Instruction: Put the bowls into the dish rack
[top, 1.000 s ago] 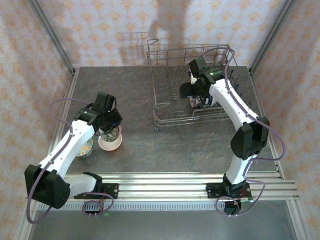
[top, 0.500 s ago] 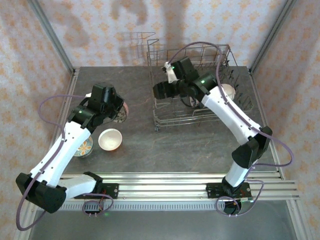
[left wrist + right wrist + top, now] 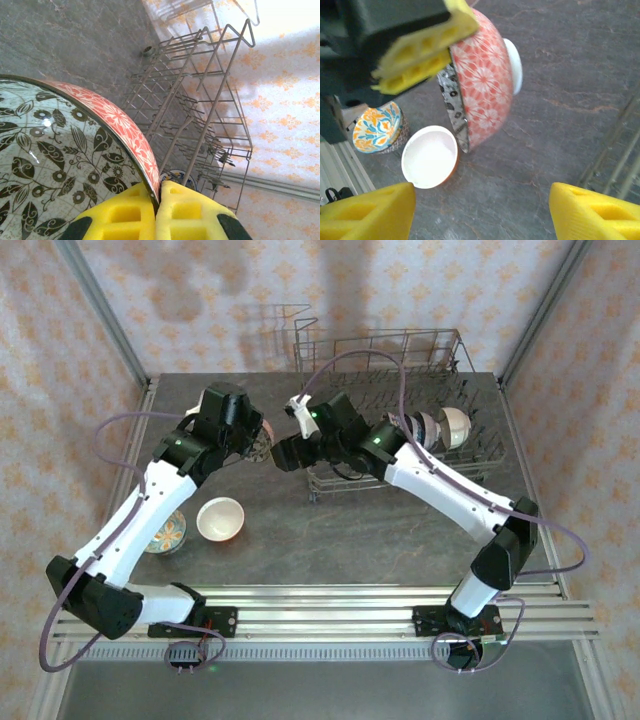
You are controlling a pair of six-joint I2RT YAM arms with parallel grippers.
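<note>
The glossy red-patterned bowl (image 3: pixel 115 120), floral outside with black leaves inside, hangs clamped by its rim in the left gripper (image 3: pixel 156 197), between yellow ribbed pads. It is at upper centre of the top view, just left of the grey wire dish rack (image 3: pixel 380 405). The left wrist frame's edge cuts off its lower part. The right gripper (image 3: pixel 285 452) faces it, jaws apart. Several bowls (image 3: pixel 440 428) stand in the rack, partly behind the arm. Half a second ago the held bowl was lower-left and the right gripper was over the rack.
</note>
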